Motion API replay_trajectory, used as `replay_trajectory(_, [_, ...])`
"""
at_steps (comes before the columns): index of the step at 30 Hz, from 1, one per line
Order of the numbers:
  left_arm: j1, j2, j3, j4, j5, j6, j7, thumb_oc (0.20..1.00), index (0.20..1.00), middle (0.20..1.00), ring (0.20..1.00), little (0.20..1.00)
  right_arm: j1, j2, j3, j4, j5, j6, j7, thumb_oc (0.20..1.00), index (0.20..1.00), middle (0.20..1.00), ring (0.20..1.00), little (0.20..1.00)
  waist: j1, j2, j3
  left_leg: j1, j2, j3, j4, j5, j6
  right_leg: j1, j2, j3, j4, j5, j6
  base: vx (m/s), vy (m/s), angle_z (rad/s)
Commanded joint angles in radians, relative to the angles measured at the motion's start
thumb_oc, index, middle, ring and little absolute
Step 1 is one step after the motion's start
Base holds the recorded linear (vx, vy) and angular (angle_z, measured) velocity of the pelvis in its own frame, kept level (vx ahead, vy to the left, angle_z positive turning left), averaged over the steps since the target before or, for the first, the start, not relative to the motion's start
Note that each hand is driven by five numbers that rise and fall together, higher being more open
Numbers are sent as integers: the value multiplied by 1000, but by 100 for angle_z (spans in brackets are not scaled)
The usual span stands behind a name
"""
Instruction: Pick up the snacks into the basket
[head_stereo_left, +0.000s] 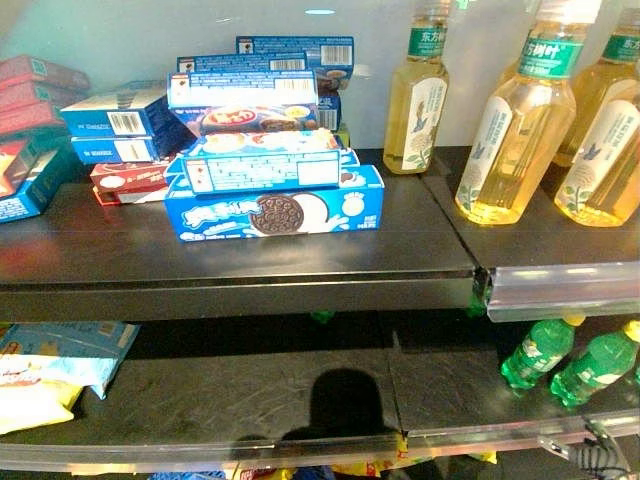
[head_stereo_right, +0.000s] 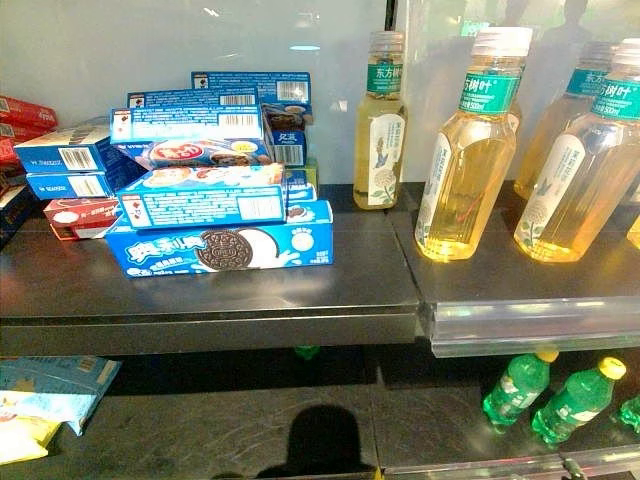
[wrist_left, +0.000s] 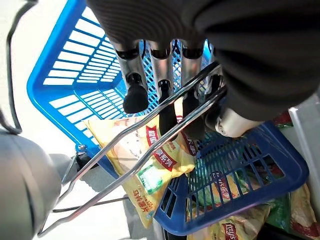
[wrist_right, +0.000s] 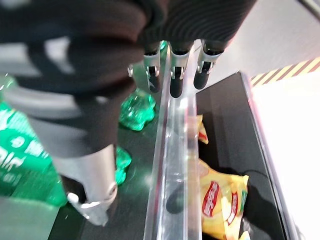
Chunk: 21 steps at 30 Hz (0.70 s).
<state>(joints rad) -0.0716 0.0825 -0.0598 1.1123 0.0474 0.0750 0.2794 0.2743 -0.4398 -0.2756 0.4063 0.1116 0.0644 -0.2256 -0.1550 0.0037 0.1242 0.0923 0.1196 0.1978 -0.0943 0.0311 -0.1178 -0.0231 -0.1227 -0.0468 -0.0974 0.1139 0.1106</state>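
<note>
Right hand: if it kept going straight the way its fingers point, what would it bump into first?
Probably the clear plastic shelf-edge rail right past the right hand, its fingers lying along it; the green bottles sit beside it. Depth is hard to judge.

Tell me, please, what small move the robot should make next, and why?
Probably raise the right hand toward the front cookie box: its fingers hang relaxed and empty by the lower shelf's clear rail, while the left hand holds the blue basket by its wire handles.

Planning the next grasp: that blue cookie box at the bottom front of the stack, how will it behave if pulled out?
The blue cookie box looks like stiff cardboard, probably light and easy to grip flat. Other boxes rest on it, so pulling it out would likely topple them. Its glossy faces may be a bit slippery.
</note>
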Motion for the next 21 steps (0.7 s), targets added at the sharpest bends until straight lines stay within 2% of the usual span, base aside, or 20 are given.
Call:
replay_trajectory(1, [-33, 43, -80, 56, 82, 15, 18, 200, 200, 200, 200, 200, -70, -17, -89, -36, 18, -45, -56, 1000, 1000, 1000, 1000, 1000, -8, -14, 33, 32, -8, -22, 7, -69, 25, -17, -31, 13, 46, -55, 69, -30, 19, -6])
replay_trajectory(2, [-34, 41, -90, 46, 84, 17, 32, 200, 200, 200, 200, 200, -101, -17, -85, -66, 9, -52, -95, 1000, 1000, 1000, 1000, 1000, -8, 0, 51, 25, -14, -22, 7, -69, 27, -29, -37, 16, 47, -49, 72, -28, 22, -7])
replay_trajectory(7, [-34, 34, -105, 30, 84, 13, 48, 200, 200, 200, 200, 200, -160, -21, -53, -112, -4, -63, -125, 1000, 1000, 1000, 1000, 1000, 3, 19, 72, 15, -26, -23, 7, -65, 31, -41, -48, 19, 40, -36, 77, -12, 15, -7])
replay_trajectory(21, [-34, 27, -140, 22, 84, 6, 66, 200, 200, 200, 200, 200, -299, -19, 33, -76, 15, -77, -181, 1000, 1000, 1000, 1000, 1000, 49, 34, 98, -2, -32, -46, 7, -53, 27, -28, -64, -12, 19, -24, 81, -3, -4, 1])
